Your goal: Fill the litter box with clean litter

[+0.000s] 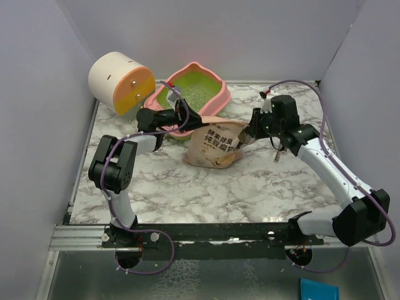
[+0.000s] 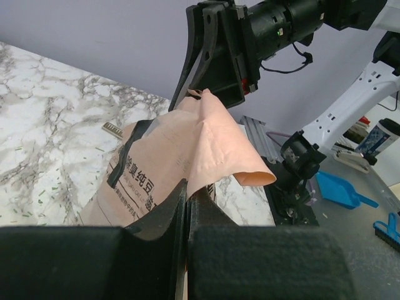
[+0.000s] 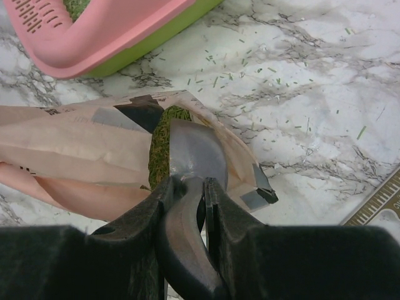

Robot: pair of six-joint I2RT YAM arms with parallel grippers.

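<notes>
Pinches bag flap in left gripper; clasps scoop in right gripper, seemingly dipped into clean litter.

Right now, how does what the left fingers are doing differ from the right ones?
The left fingers pinch a thin flap of the tan bag, holding it up; the right fingers clamp a grey metal scoop poking into the bag's mouth. Left grips soft paper, right hard metal. Only the left pair is fully shut, but both are working on the same bag.
</notes>
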